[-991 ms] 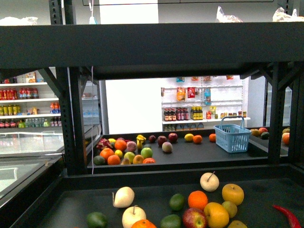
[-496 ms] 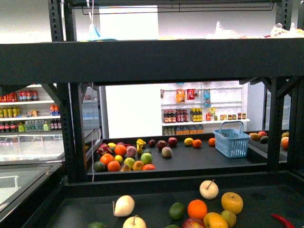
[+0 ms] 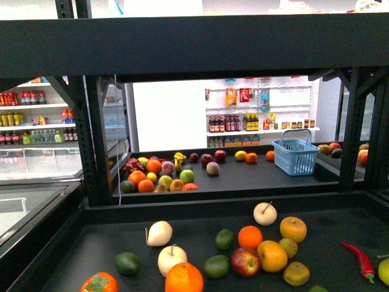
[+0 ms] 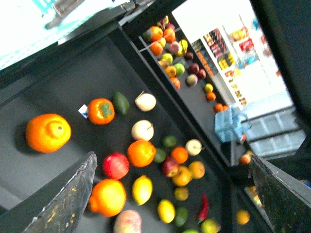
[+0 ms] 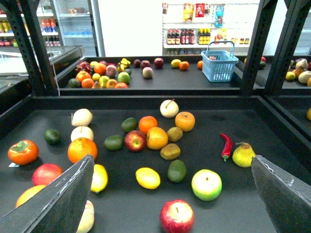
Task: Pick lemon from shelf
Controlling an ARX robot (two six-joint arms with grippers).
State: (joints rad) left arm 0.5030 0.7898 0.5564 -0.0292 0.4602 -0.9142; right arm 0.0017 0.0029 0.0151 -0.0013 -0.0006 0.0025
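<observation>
Two bright yellow oval fruits lie on the shelf's black deck (image 5: 233, 208). One lemon (image 5: 147, 178) sits between the open fingers of my right gripper (image 5: 172, 159), which hangs above it. A second lemon (image 5: 99, 177) is partly behind one finger (image 5: 63, 199). The left wrist view shows the same lemon (image 4: 166, 210) and the second lemon (image 4: 142, 189) below my open left gripper (image 4: 172, 160), which holds nothing. Neither lemon nor any gripper shows in the front view, only the shelf deck (image 3: 79, 252) with other fruit.
Around the lemons lie an avocado (image 5: 177, 170), a yellow-green apple (image 5: 206, 184), a red apple (image 5: 177, 216), oranges (image 5: 82, 149) and a red chili (image 5: 226, 144). Thick black posts (image 3: 97, 140) flank the deck. A blue basket (image 3: 295, 156) stands on the farther rack.
The front view has shifted downward: the near fruits sit higher in frame, and an orange and a persimmon have come into view at the bottom.
</observation>
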